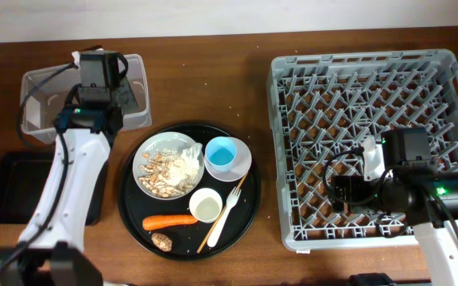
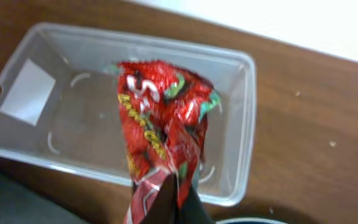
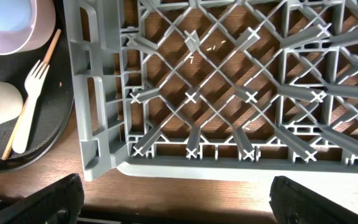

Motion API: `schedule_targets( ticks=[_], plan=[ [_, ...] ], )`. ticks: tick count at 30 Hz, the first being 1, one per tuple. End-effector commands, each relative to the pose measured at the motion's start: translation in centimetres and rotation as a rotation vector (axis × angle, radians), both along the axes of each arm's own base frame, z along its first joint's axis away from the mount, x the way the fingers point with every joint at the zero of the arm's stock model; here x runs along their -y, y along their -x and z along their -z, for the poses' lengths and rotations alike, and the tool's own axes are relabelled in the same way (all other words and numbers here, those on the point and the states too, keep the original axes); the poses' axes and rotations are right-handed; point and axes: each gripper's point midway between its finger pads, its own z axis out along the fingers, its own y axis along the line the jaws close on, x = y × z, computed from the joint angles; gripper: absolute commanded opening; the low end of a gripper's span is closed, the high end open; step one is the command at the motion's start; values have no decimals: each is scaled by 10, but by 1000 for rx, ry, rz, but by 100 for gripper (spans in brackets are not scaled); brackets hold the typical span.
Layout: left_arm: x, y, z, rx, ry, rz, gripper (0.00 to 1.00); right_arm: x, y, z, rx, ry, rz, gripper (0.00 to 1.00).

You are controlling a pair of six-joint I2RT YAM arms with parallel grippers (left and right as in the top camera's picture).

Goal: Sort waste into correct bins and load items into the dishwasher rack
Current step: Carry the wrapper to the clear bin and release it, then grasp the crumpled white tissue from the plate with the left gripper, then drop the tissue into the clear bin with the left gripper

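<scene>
L gripper (image 2: 166, 200) pinched shut on wrapper (image 2: 160, 118), w/ tub (image 2: 244, 124) below. R gripper (image 3: 178, 202) wide open, empty, over rack (image 3: 104, 93) edge. Fork (image 3: 27, 106) & chopstick (image 3: 48, 53) on round tray (image 3: 58, 124).

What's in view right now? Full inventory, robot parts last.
dishwasher rack: 1, grey, right side
clear tub: 1, transparent, far left
shallow tray: 1, black, near left
round tray: 1, black, centre
plate: 1, white, on round tray
food scraps: 1 pile, beige-brown, on plate
tissue: 1, white, on plate
bowl: 1, white, on round tray
light-blue cup: 1, blue, in bowl
small cup: 1, white, on round tray
fork: 1, white, on round tray
chopstick: 1, wooden, beside fork
carrot: 1, orange, on round tray
lump: 1, brown, near carrot
wrapper: 1, red, held above tub
left gripper: 1, black, shut on wrapper
right gripper: 1, black, open, over rack's near edge
</scene>
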Motion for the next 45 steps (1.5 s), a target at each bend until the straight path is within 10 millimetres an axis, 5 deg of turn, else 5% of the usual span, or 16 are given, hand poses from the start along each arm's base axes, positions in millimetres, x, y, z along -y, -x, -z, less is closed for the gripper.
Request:
schedule_targets(
  ticks=[1, 3, 4, 9, 13, 17, 23, 28, 33, 37, 45],
  plan=[
    [-17, -26, 31, -11, -9, -23, 2, -2, -2, -4, 11, -7, -1, 99],
    [-18, -36, 35, 13, 13, -15, 41, -2, -2, -4, 12, -7, -1, 99],
    [-16, -40, 31, 35, 23, -5, 51, -2, -2, -4, 12, -7, -1, 99],
    [11, -35, 39, -12, 125, 107, 54, -2, -2, -4, 12, -7, -1, 99],
    [74, 20, 80, -295, 289, 277, 55, -2, -2, -4, 12, -7, -1, 98],
    [122, 72, 100, -507, 283, 379, 59, -2, -2, -4, 11, -7, -1, 98],
    [139, 91, 133, -605, 265, 389, 63, -2, -2, -4, 9, -7, -1, 98],
    [160, 104, 169, -725, 341, 429, 64, -2, -1, -4, 8, -7, -1, 98],
    [164, 102, 172, -721, 337, 438, 63, -2, -1, -4, 8, -7, -1, 98],
    [165, 101, 172, -714, 338, 440, 39, -2, -1, -4, 8, -7, -1, 98],
    [164, 101, 172, -715, 338, 439, 16, -2, -1, -4, 8, -7, -1, 98]
  ],
)
